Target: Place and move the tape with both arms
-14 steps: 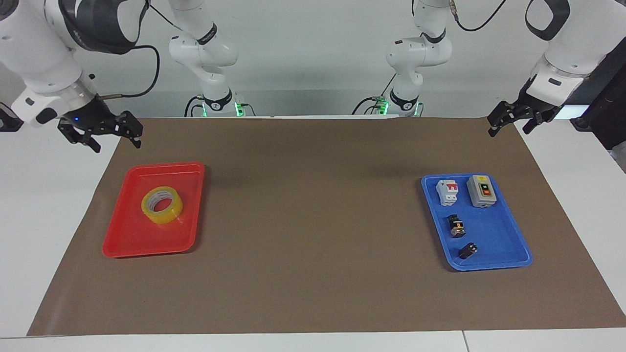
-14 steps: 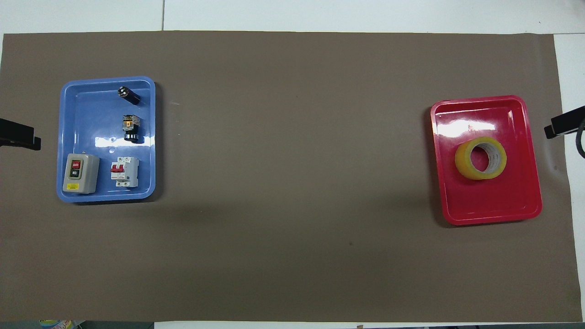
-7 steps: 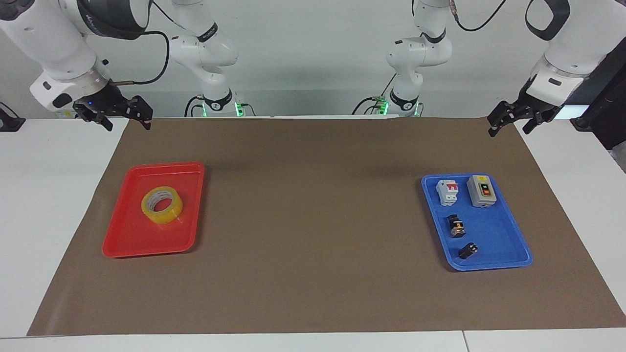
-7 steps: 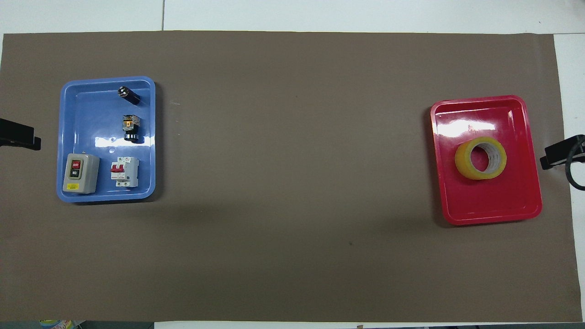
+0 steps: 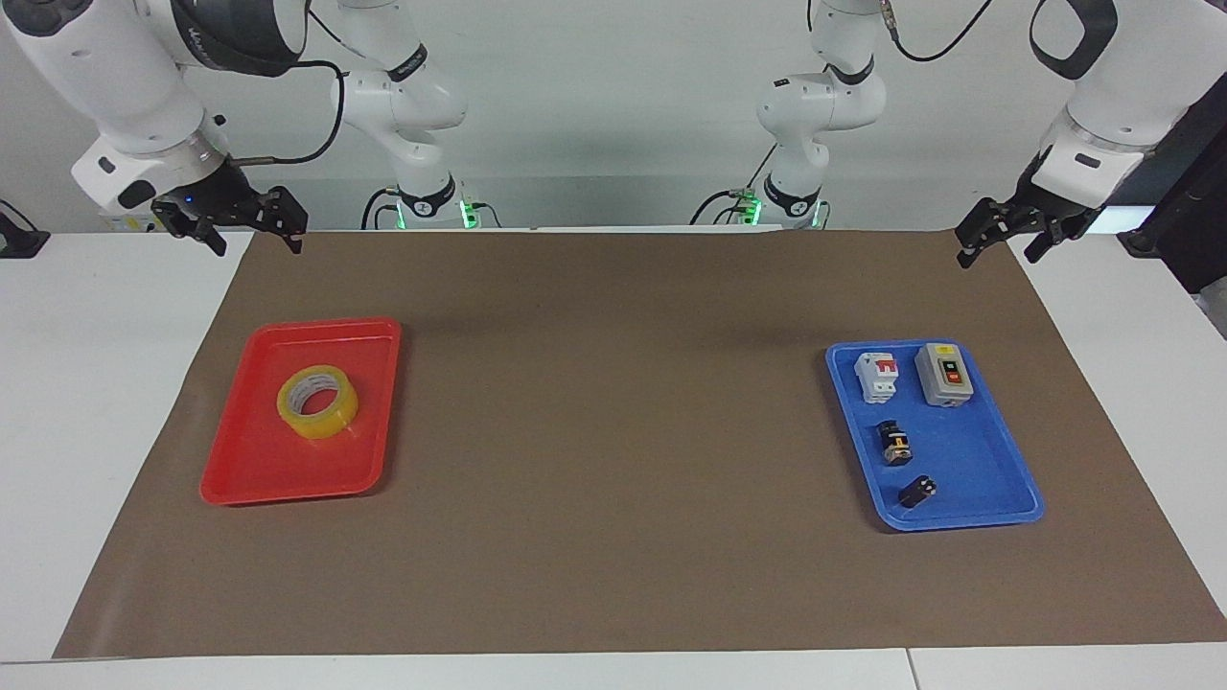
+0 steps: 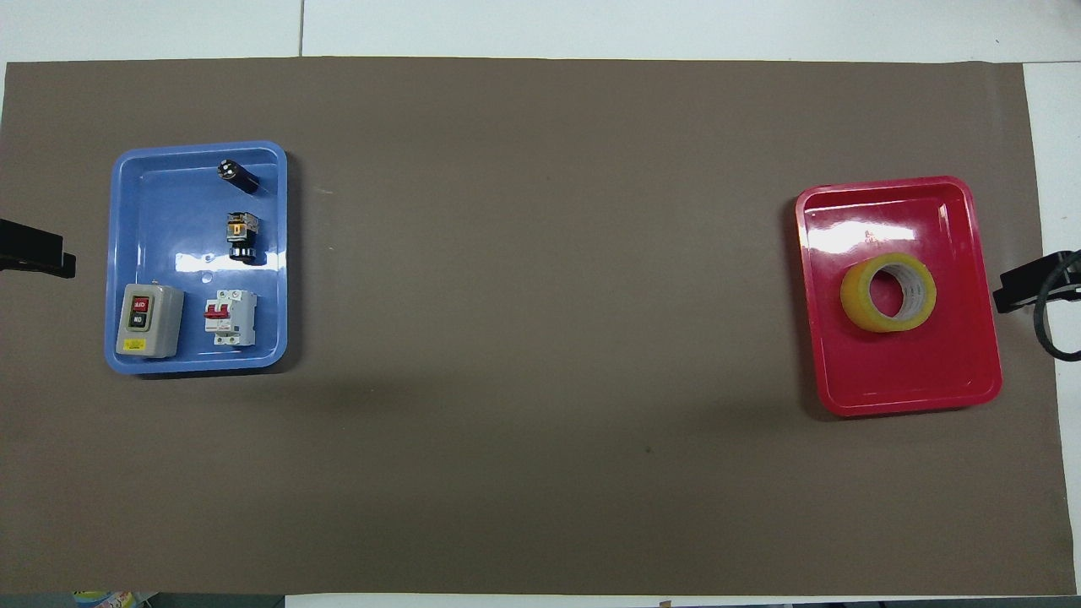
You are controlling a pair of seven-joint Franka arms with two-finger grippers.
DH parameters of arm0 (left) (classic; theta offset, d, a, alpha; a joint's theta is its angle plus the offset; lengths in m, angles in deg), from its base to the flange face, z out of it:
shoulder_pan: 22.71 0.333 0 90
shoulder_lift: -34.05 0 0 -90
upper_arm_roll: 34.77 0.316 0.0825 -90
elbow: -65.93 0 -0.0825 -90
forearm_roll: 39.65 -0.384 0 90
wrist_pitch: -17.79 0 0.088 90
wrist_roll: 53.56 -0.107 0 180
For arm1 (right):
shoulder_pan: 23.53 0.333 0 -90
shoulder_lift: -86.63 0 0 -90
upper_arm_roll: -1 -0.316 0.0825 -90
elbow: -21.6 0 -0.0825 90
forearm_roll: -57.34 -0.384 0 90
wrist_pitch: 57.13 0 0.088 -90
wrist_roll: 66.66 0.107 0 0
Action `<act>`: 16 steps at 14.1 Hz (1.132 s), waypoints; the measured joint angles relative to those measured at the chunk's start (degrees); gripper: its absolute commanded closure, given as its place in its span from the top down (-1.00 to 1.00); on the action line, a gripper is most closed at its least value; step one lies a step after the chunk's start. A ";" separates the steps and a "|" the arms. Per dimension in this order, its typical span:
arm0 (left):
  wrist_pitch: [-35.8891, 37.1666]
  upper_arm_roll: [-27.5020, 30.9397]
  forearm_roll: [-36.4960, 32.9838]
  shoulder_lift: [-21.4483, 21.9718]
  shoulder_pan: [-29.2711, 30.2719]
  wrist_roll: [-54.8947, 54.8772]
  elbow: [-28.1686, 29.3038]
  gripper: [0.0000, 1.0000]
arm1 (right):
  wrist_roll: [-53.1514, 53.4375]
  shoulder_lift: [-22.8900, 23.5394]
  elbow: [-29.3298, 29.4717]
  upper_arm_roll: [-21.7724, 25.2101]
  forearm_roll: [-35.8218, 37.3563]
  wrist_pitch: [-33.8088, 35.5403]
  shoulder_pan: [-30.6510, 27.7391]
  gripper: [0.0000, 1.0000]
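The yellow tape roll (image 5: 317, 402) lies flat in the red tray (image 5: 251, 476) at the right arm's end of the table; it also shows in the overhead view (image 6: 888, 292), in the tray (image 6: 908, 404). My right gripper (image 5: 256, 241) is open and empty, up in the air over the mat's corner, apart from the tray. Only its tip (image 6: 1023, 287) shows in the overhead view. My left gripper (image 5: 997, 251) is open and empty over the mat's corner at the left arm's end, and waits. Its tip (image 6: 35, 256) shows in the overhead view.
A blue tray (image 5: 968, 517) at the left arm's end holds a white breaker (image 5: 876, 376), a grey switch box (image 5: 944, 375) and two small black parts (image 5: 895, 443). A brown mat (image 5: 613, 431) covers the table between the trays.
My right gripper has moved a little toward the robots' end of the mat. The tape, both trays and the left arm have not moved.
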 measured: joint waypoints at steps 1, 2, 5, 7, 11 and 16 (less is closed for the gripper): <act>0.00 0.00 0.00 0.00 0.00 0.00 0.00 1.00 | 0.00 0.00 0.48 -0.07 0.01 -0.28 0.05 1.00; 0.00 0.00 0.00 0.00 0.00 0.00 0.00 1.00 | 0.00 0.00 0.86 -0.13 0.01 -0.42 0.06 1.00; 0.00 0.00 0.00 0.00 0.00 0.00 0.00 1.00 | 0.00 0.15 1.16 -0.18 0.03 -0.48 0.06 1.00; 0.01 0.00 0.00 0.00 0.00 0.00 0.00 1.00 | 0.00 0.27 1.16 -0.30 0.04 -0.89 0.10 1.00; 0.01 0.00 0.00 0.00 0.00 0.00 0.00 1.00 | 0.00 0.38 1.16 -0.39 0.04 -2.61 0.14 1.00; 0.01 0.00 0.00 0.00 0.00 0.00 0.00 1.00 | 0.00 0.39 1.16 -0.42 0.04 -3.48 0.15 1.00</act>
